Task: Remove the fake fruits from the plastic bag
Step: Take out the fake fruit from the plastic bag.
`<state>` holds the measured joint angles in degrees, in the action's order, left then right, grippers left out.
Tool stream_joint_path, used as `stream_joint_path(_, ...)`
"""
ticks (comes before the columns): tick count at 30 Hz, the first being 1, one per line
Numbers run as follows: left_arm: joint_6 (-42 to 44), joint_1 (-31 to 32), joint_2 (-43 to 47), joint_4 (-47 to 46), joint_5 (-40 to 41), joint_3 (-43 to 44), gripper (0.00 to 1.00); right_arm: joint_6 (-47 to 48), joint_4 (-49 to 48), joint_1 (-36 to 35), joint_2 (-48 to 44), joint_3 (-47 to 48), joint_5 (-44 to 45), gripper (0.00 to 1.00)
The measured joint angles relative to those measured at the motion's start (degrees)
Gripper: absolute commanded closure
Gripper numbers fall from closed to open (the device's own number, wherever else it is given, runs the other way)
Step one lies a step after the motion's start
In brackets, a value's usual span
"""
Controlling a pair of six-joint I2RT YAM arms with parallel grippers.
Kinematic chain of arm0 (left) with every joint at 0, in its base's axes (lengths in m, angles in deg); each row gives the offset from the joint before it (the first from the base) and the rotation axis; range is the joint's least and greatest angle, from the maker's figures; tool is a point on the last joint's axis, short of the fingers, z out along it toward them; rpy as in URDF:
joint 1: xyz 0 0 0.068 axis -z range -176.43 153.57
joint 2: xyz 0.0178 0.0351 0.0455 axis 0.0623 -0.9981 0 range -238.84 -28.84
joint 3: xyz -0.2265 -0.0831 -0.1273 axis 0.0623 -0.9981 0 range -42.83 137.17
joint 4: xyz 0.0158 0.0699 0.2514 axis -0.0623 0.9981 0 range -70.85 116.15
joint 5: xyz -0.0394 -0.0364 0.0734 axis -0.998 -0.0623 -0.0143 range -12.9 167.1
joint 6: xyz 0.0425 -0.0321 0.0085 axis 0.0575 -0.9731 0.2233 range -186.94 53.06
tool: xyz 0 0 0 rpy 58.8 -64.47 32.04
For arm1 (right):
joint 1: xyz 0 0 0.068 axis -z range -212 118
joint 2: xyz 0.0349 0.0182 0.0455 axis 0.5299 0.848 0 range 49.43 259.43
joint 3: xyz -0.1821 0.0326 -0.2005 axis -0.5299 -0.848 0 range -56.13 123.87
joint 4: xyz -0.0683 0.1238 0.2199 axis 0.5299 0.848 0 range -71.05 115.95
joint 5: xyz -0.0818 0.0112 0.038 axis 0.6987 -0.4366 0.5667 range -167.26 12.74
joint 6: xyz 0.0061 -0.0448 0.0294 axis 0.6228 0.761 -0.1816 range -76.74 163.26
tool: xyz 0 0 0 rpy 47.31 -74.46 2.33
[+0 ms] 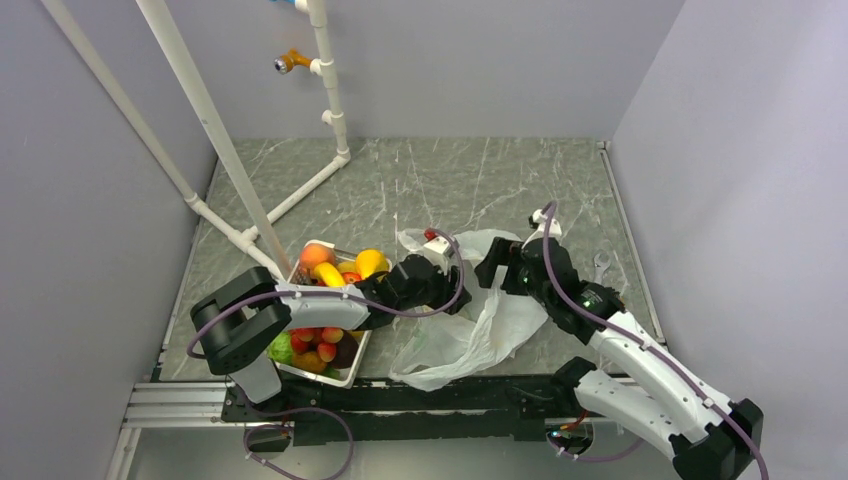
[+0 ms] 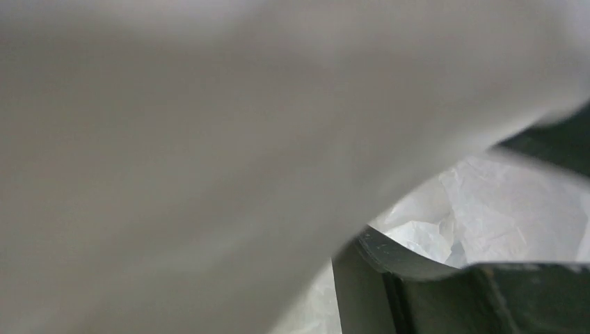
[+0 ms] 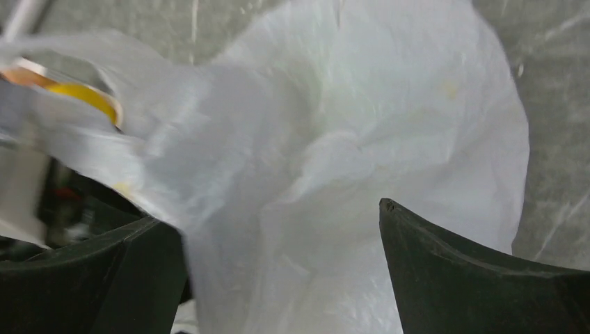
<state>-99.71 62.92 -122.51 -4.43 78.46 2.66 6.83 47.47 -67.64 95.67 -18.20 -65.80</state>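
Observation:
The plastic bag [image 1: 470,330] lies crumpled and white on the table in front of both arms. My left gripper [image 1: 440,285] reaches across the basket to the bag's left edge. Bag film [image 2: 209,139] covers most of the left wrist view. Only one dark finger [image 2: 417,285] shows there, so I cannot tell its state. My right gripper [image 1: 497,262] [image 3: 271,212] stands open at the bag's upper right, with loose film [image 3: 313,174] between its fingers. Fake fruits lie in the basket: a banana [image 1: 328,273] and a yellow-orange round fruit [image 1: 370,262]. What the bag holds is hidden.
The white wire basket [image 1: 352,372] stands at the left under my left arm, holding a peach [image 1: 316,255], red fruits [image 1: 322,338] and a green one [image 1: 283,348]. A white pipe frame [image 1: 250,200] rises at the back left. Grey walls close in on three sides.

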Motion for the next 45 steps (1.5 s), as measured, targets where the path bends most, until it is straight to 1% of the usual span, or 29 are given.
stream_joint_path(3,-0.35,0.52,-0.09,-0.70,0.50,-0.79,0.43,0.48,-1.57,2.54,-0.33,1.84,-1.01,0.01)
stream_joint_path(5,-0.66,0.87,-0.48,-1.68,1.11,-0.74,0.43,1.09,-2.97,6.60,0.26,2.40,-3.19,0.01)
stream_joint_path(7,-0.94,1.03,-1.44,-2.56,1.57,-0.52,0.43,1.77,-4.35,11.63,0.74,2.40,-7.39,0.01)
stream_joint_path(9,-1.01,1.07,-2.54,-2.80,1.75,-0.04,0.43,2.25,-5.57,15.15,0.81,2.40,-10.93,0.01)
stream_joint_path(15,-1.18,1.07,-4.83,-2.67,2.29,1.88,0.42,3.34,-6.25,18.34,-0.66,4.26,-18.43,0.01)
stream_joint_path(19,-1.33,1.07,-4.85,-1.46,2.95,2.73,0.41,5.38,-4.37,19.10,-1.11,8.81,-24.48,0.01)
stream_joint_path(21,-1.36,1.07,-4.85,-1.07,3.19,3.04,0.41,5.92,-3.26,19.06,-3.34,9.84,-25.66,0.01)
stream_joint_path(23,-1.38,1.07,-4.85,-0.98,3.37,3.06,0.41,5.88,-1.49,19.06,-6.73,9.84,-24.87,0.02)
stream_joint_path(24,-1.40,1.07,-4.85,-0.94,3.45,3.06,0.41,5.73,-0.76,19.08,-8.20,9.84,-23.65,0.04)
stream_joint_path(27,-1.53,1.05,-4.85,-0.96,3.45,3.06,0.42,5.01,-1.14,19.19,-9.38,10.10,-19.85,0.16)
stream_joint_path(28,-1.55,1.05,-4.85,-0.94,3.41,3.06,0.42,4.74,-2.14,19.45,-7.87,10.10,-18.67,0.20)
stream_joint_path(30,-1.57,1.01,-4.85,-0.94,3.32,3.10,0.41,4.46,-5.07,20.31,-3.23,9.75,-17.70,0.37)
stream_joint_path(31,-1.55,0.92,-4.85,-0.61,3.13,3.30,0.40,4.33,-6.73,20.92,-0.15,9.55,-17.75,0.39)
stream_joint_path(35,-1.55,0.28,-5.66,0.76,2.49,5.49,0.37,3.15,-15.34,23.54,15.74,8.63,-19.52,0.41)
stream_joint_path(37,-1.55,-0.13,-6.47,1.27,2.16,6.86,0.37,2.95,-17.97,24.26,21.44,7.04,-20.17,0.44)
stream_joint_path(41,-1.07,-0.66,-9.25,5.86,2.73,12.15,0.35,2.69,-20.98,25.31,27.78,5.31,-22.80,0.48)
stream_joint_path(45,-0.72,-0.66,-12.17,10.10,3.93,17.73,0.31,2.23,-25.16,25.73,30.49,2.86,-24.65,0.48)
